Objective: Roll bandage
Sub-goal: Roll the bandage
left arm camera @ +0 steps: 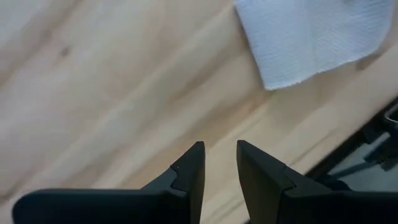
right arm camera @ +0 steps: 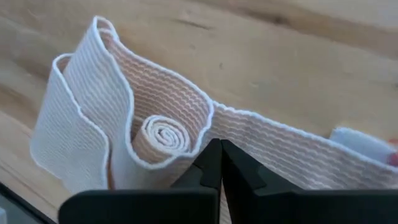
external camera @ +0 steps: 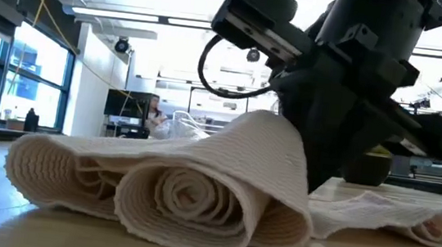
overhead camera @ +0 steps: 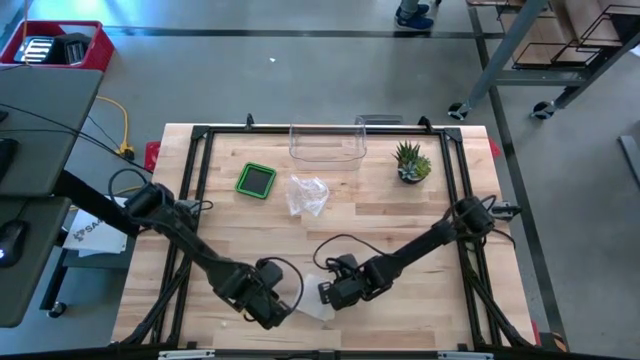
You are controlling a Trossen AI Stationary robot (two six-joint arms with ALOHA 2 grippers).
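The bandage point(right arm camera: 93, 124) is a white ribbed elastic strip lying near the table's front edge point(overhead camera: 318, 308). One end is wound into a small loose roll point(right arm camera: 163, 134), with slack loops of strip around it point(external camera: 197, 195). Its free tail point(external camera: 408, 221) lies flat on the wood. My right gripper point(right arm camera: 216, 146) is shut on the strip beside the roll point(overhead camera: 328, 293). My left gripper point(left arm camera: 219, 149) hovers over bare wood to the left of the bandage point(overhead camera: 272, 310). Its fingers stand a narrow gap apart with nothing between them. A corner of the bandage point(left arm camera: 311, 37) shows beyond it. My right gripper pinches the strip's edge point(right arm camera: 208, 118) between its two fingers, right next to the roll. The fingers come from above, slanting down. The pinched part is drawn up into a peak point(external camera: 274, 125), while the roll and the tail rest on the table.
Farther back on the table are a green square box point(overhead camera: 256, 180), crumpled clear plastic point(overhead camera: 307, 195), a clear open container point(overhead camera: 327, 145) and a small potted plant point(overhead camera: 411, 163). A black frame point(overhead camera: 200, 135) runs around the tabletop.
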